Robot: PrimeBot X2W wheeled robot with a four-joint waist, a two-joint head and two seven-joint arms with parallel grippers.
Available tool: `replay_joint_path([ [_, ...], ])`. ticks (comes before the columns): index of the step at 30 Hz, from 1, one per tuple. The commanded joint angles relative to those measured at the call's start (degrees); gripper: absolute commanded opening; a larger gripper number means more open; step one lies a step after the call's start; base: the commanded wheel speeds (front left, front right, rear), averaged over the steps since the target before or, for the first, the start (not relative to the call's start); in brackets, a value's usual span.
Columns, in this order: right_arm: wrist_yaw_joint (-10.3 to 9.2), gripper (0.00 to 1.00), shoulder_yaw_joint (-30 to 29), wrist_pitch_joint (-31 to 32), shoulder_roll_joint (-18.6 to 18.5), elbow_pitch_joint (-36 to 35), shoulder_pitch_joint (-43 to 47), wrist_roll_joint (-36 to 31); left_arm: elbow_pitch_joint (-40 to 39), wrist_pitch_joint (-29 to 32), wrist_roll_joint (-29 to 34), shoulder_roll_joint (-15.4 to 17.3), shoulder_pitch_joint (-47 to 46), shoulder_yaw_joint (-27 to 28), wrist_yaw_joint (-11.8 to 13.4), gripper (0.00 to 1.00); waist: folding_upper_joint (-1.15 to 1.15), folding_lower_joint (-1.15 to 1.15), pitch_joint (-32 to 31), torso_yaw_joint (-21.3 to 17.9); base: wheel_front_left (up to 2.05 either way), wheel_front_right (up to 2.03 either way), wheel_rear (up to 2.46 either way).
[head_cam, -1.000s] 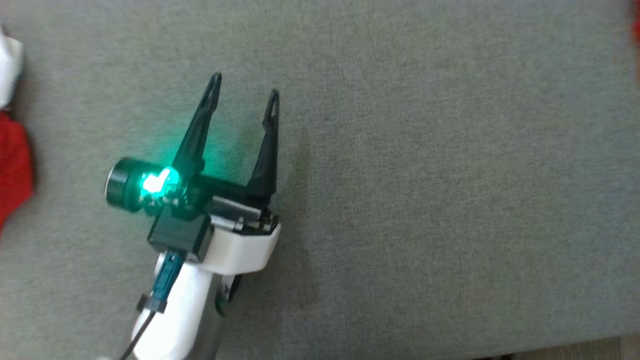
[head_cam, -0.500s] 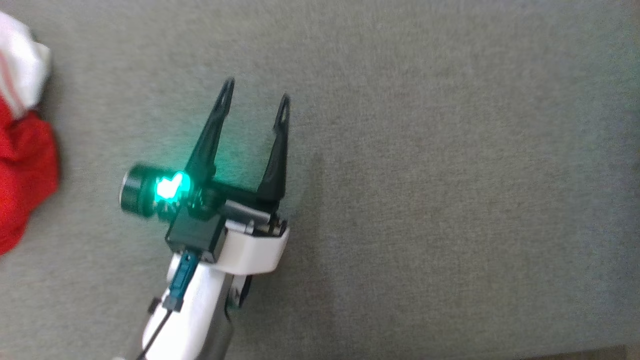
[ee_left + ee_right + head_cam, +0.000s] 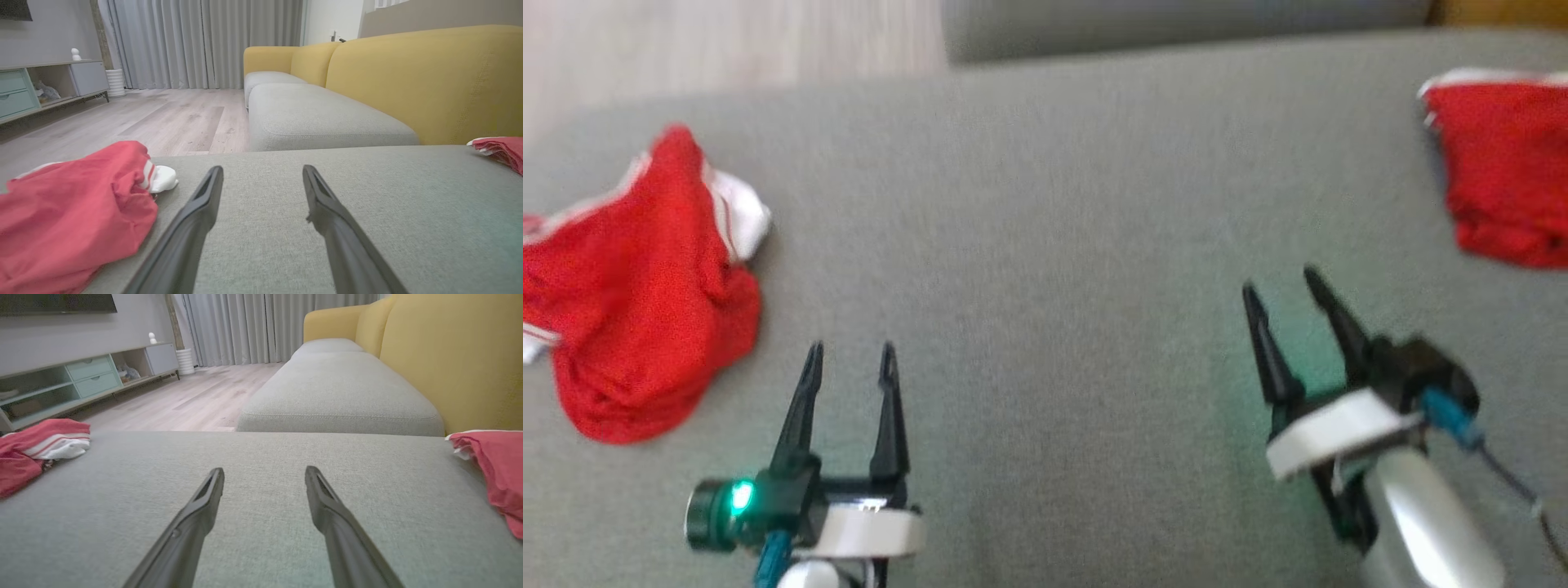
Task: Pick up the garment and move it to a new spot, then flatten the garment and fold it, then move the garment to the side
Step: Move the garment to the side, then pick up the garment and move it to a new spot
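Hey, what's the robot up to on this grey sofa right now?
Nothing is being held. The left gripper and right gripper hover open and empty above the grey fabric sofa cushion. A crumpled red garment with white trim lies at the cushion's left end; a second red cloth lies at its far right.

A broad grey fabric cushion (image 3: 1078, 245) spreads across the foreground. Beyond it runs a sofa (image 3: 425, 77) with a mustard-yellow back and pale grey seat cushions (image 3: 318, 118). The floor (image 3: 163, 118) is light wood plank. Grey curtains (image 3: 204, 41) hang full length at the far end. A low cabinet (image 3: 49, 390) with mint-green drawers (image 3: 88, 373) stands against a grey wall (image 3: 61, 335), beneath a dark screen (image 3: 57, 302). A white ribbed pot (image 3: 116, 81) sits beside it.
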Motion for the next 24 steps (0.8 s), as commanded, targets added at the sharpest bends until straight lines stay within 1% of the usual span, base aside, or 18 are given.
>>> replay_joint_path([
  [1, 0.39, 1.00, 0.87, -0.59, 0.10, -1.57, 0.07, 0.20, -1.47, -0.13, -0.15, 0.10, -0.94, 2.03, -0.08, 1.00, 0.00, 0.03, -6.94, 0.22, 0.00, 0.00, 0.00],
  [3, 0.39, 1.00, 1.10, -0.60, 1.40, -3.30, 3.75, 0.08, -0.65, -0.13, 0.45, 0.10, 1.01, 3.64, -0.91, 1.00, 0.00, 0.03, -9.32, -0.15, 0.00, 0.00, 0.00],
  [8, 0.39, 1.00, 0.29, -0.60, 2.54, -4.66, 6.99, -1.01, 0.70, -0.13, 0.23, 0.10, 2.65, 5.59, -1.51, 1.00, 0.00, 0.03, -11.26, -0.66, 0.00, 0.00, 0.00],
  [14, 0.39, 1.00, -0.51, -0.61, 3.31, -4.62, 8.25, -1.50, 2.01, -0.13, -0.02, 0.10, 3.41, 6.23, -1.82, 1.00, 0.00, 0.03, -12.08, -1.11, 0.00, 0.00, 0.00],
  [24, 0.39, 1.00, -1.00, -0.61, 3.59, -3.81, 8.70, -2.50, 2.71, -0.13, 0.65, 0.10, 3.22, 6.28, -2.26, 1.00, 0.00, 0.03, -12.25, -1.10, 0.00, 0.00, 0.00],
])
